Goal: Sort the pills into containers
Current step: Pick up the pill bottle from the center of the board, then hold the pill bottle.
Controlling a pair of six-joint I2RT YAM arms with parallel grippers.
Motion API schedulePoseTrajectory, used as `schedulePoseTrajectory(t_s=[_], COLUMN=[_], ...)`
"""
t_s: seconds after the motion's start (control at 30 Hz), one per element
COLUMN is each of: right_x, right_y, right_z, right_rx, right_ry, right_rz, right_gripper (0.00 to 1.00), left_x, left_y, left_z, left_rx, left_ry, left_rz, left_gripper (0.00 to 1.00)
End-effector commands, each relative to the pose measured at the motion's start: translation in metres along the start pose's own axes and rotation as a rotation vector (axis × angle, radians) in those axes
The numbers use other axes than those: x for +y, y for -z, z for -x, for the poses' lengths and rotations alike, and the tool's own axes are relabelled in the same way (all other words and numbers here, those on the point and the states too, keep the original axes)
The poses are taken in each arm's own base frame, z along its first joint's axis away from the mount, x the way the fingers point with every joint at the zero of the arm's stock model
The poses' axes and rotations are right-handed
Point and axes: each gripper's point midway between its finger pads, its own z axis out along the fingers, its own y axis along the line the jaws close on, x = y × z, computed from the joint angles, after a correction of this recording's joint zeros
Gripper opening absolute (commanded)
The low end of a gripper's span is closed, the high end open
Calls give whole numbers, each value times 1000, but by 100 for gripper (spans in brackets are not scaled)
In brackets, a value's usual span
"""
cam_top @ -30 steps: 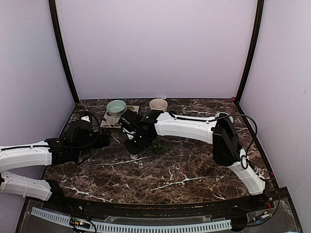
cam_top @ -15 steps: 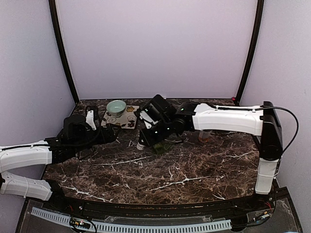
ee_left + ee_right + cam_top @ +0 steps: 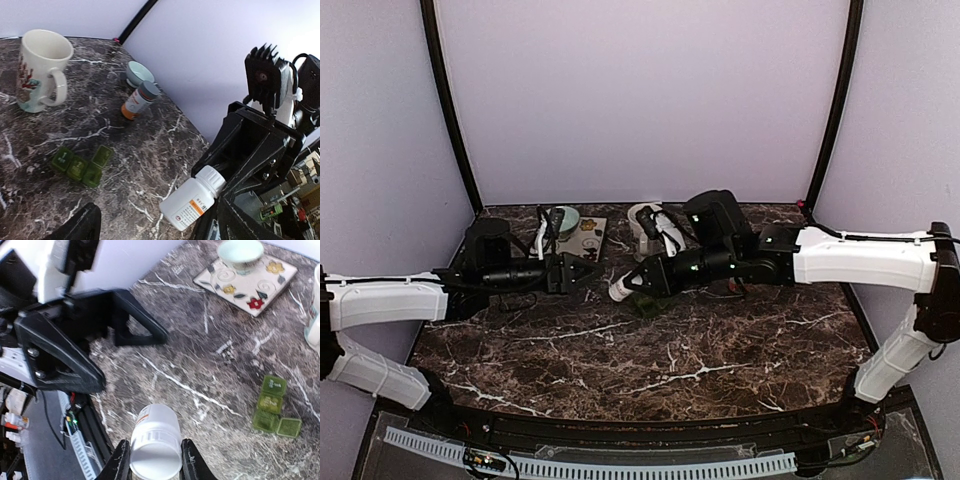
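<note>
Top external view: bare marble table [image 3: 670, 370] spreads wide toward the near edge. The green pill box [image 3: 270, 406] lies mid-table near the right gripper [image 3: 156, 460], which clamps a white bottle [image 3: 155, 437]. The box's long axis runs up-down in the right wrist view. The left gripper [image 3: 590, 272] gapes wide, empty.

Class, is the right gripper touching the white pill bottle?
Touching. The right wrist view shows the right gripper with both fingers pressed against opposite sides of the white pill bottle.
</note>
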Motion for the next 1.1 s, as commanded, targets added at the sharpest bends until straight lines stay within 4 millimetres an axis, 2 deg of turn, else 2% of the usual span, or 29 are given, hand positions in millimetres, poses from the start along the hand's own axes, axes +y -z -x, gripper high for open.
schedulePoseTrajectory(t_s=[0.0, 0.23, 0.3, 0.6, 0.97, 1.07], right_x=[32, 41, 36, 30, 28, 27], right_y=[26, 33, 28, 31, 35, 35], right_z=[34, 39, 28, 32, 36, 35], right_rx=[-144, -169, -146, -164, -182, -183], right_ry=[6, -2, -14, -64, -100, -110], right_rz=[151, 204, 205, 261, 305, 309], right_gripper=[0, 0, 0, 0, 0, 0], left_x=[-42, -53, -57, -78, -80, -82], left_y=[-3, -11, -11, -8, -9, -9], left_z=[10, -1, -1, -6, -9, -8], left_rx=[47, 126, 132, 188, 207, 203], left_ry=[-34, -6, -3, -11, 3, 2], left_rz=[-217, -334, -369, -530, -570, -580], left_gripper=[83, 84, 83, 63, 61, 55])
